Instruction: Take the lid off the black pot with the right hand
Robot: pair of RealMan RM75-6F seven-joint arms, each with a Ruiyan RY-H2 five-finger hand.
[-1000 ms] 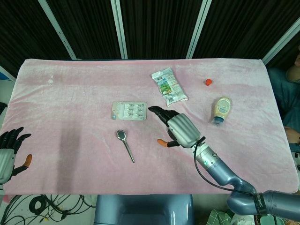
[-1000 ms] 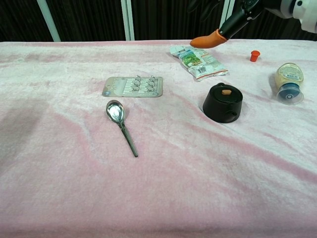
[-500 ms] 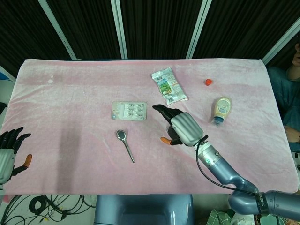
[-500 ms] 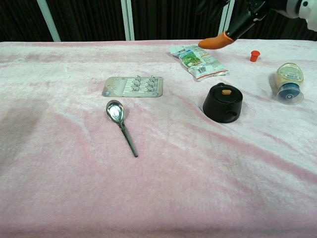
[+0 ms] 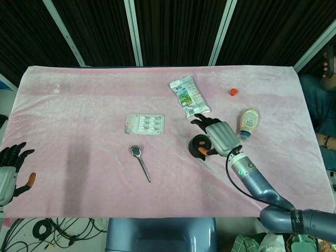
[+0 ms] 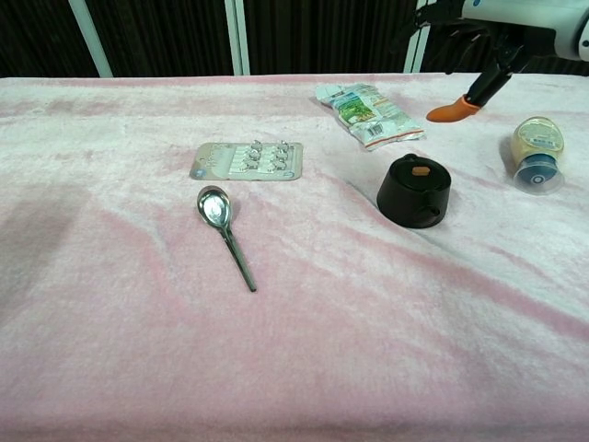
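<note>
The small black pot stands on the pink cloth right of centre, its lid with a tan knob on top. In the head view the black pot is partly covered by my right hand. My right hand hovers above and to the right of the pot, fingers spread, orange thumb tip pointing down-left, holding nothing. My left hand hovers at the table's near left edge, fingers apart and empty.
A snack packet lies behind the pot. A pill blister pack and a spoon lie to the left. A sauce bottle lies to the right, with a red cap further back.
My right hand has moved rightward and lower, from left of and above the pot to just right of it. The pot now shows in the head view. The left hand has not moved.
</note>
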